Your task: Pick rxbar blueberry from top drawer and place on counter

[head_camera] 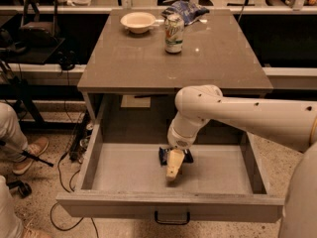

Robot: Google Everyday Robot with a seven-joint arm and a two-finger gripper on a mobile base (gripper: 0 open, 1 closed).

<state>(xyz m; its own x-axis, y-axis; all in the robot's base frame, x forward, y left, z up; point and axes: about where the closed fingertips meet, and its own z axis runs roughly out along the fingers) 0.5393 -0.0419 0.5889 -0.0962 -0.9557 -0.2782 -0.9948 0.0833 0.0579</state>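
The top drawer (119, 175) is pulled open below the counter (129, 63). The rxbar blueberry (164, 155), a small dark blue wrapper, lies flat on the drawer floor near the middle, partly covered by my arm. My gripper (173, 168) hangs down into the drawer right over the bar, its pale fingers pointing at the floor just in front of the bar.
On the counter stand a white bowl (138, 21), a green soda can (174, 32) and a puffy blue chip bag (185, 10). The drawer front carries a black pull handle (172, 217). A person's leg and shoe (22, 148) are at the left, with cables on the floor.
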